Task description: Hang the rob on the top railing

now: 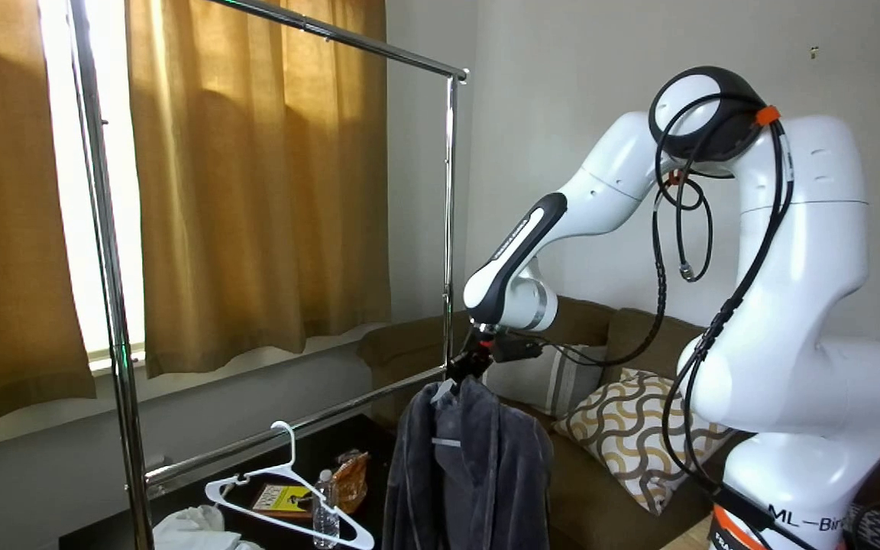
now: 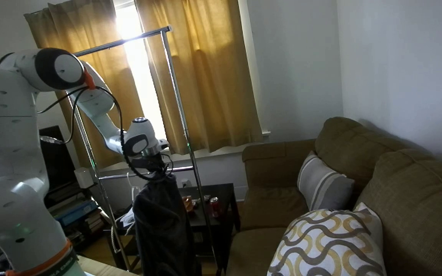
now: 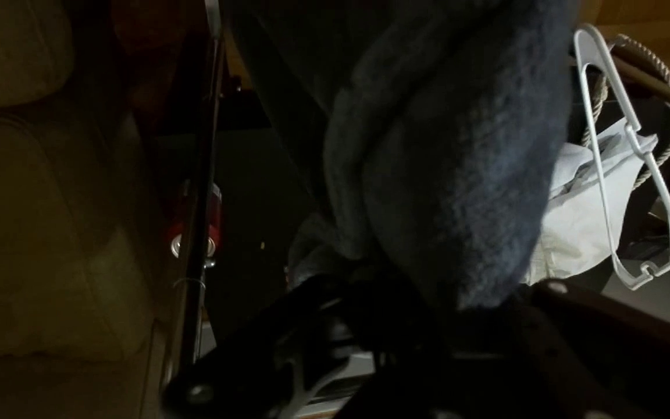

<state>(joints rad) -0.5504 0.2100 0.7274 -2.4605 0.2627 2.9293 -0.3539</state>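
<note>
The rob, a dark grey robe, hangs below my gripper, which is shut on it near the collar. A white hanger shows inside its neckline; where the hook sits is too dark to tell. In the wrist view the rob fills the middle and covers the fingertips. High above the gripper runs the top railing, a thin silver bar that shows in both exterior views. The rob hangs upright near the rack's end pole, well below that bar, and its lower end is cut off in an exterior view.
The rack's lower bar passes behind the rob, with an end pole close by. A second white hanger hangs from the lower bar. A dark table holds a bottle and a can. A brown sofa stands beside the rack.
</note>
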